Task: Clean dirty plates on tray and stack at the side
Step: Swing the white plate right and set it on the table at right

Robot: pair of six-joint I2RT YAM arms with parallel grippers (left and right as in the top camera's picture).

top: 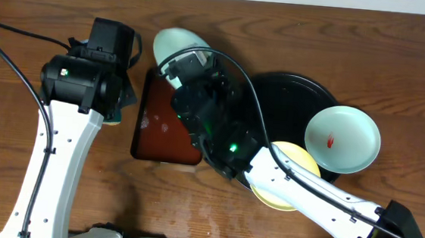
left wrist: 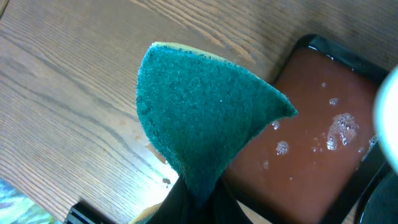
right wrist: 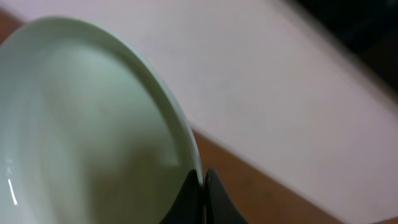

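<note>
My right gripper [right wrist: 202, 190] is shut on the rim of a pale mint plate [right wrist: 81, 124], which it holds tilted above the far end of the reddish-brown tray; overhead this plate [top: 174, 44] shows no smear. My left gripper [left wrist: 199, 202] is shut on a dark green sponge [left wrist: 199, 112], held just left of that tray. A second mint plate [top: 342, 139] with a small red smear rests on the right edge of the round black tray [top: 286, 102]. A pale yellow plate [top: 300, 158] lies at the black tray's near edge, partly under my right arm.
The rectangular reddish-brown tray [top: 162, 130] lies between the arms, with water and bubbles in it [left wrist: 317, 124]. Bare wood-grain tabletop [top: 0, 117] stretches to the left. Cables run across the far left and over the black tray.
</note>
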